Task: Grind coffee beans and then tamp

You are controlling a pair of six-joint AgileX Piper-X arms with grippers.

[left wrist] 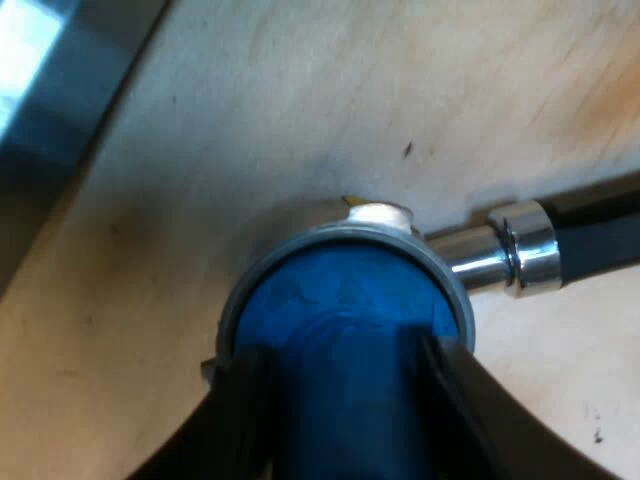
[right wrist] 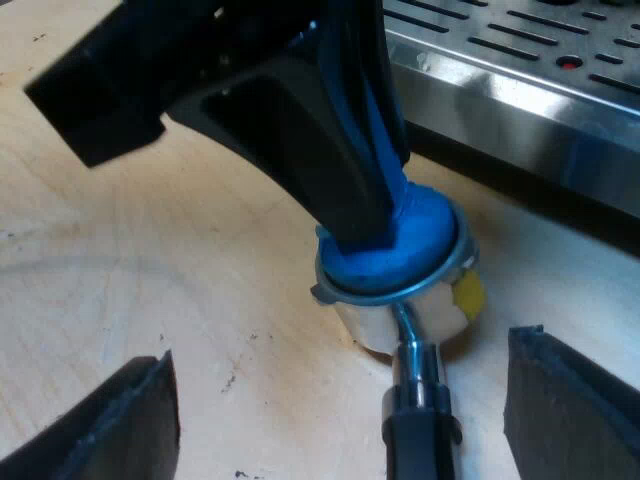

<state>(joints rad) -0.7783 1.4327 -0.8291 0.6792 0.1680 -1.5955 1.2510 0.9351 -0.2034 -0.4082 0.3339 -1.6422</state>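
The blue tamper [left wrist: 340,290] sits in the round basket of the metal holder [left wrist: 445,275], which rests on the wooden table. My left gripper [left wrist: 350,420] is shut on the tamper's blue stem, one black finger on each side. From my right wrist, the same tamper [right wrist: 410,245] presses into the holder [right wrist: 400,320] under the left gripper [right wrist: 350,190]. The holder's dark handle [right wrist: 418,430] runs out from the basket between the wide-apart fingers of my right gripper [right wrist: 340,415], which is open and touches nothing.
The espresso machine's slotted metal drip tray [right wrist: 520,60] stands close behind the holder. A grey metal edge [left wrist: 60,80] crosses the wooden table [left wrist: 300,110] a short way from the tamper.
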